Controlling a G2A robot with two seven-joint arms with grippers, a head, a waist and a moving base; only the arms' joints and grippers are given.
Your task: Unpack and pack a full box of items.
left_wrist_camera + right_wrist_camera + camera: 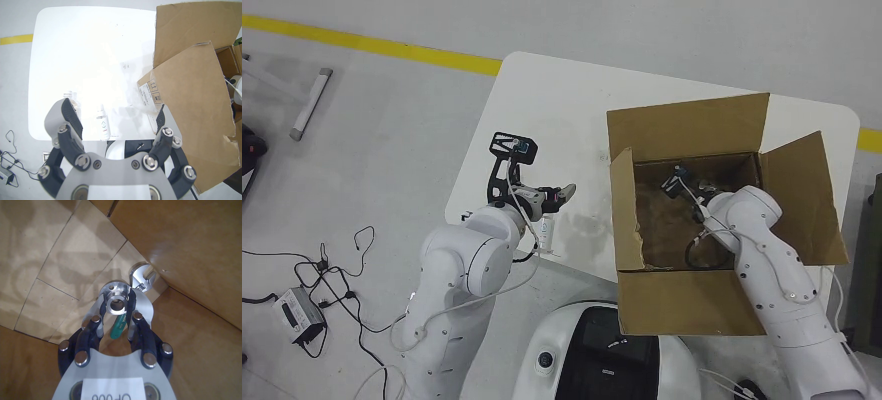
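1. Right gripper [117, 303] sits deep in the box [189, 247], right of centre in the top view; its fingers are clamped on the hub of a metal flange fitting [113, 289]; smooth round steel on narrow pads may twist or slip out on the lift.
2. Just beyond lies an adjustable wrench [140, 279], head in the box corner, green handle under the fingers; whether it touches the fitting I cannot tell; a snag could drag it along.
3. Box walls stand close on two sides; a straight rise looks safest, since a slanted exit could catch the upright, torn flap [627, 215].
4. Left gripper [115, 108], left of centre in the top view, hovers with fingers wide, holding nothing; a spray bottle [103, 123] and a water bottle [70, 95] sit by the desk [85, 56] edge nearest the robot; a low sweep could knock them off.
5. Bare desk toward the top of the top view looks the roomiest set-down.
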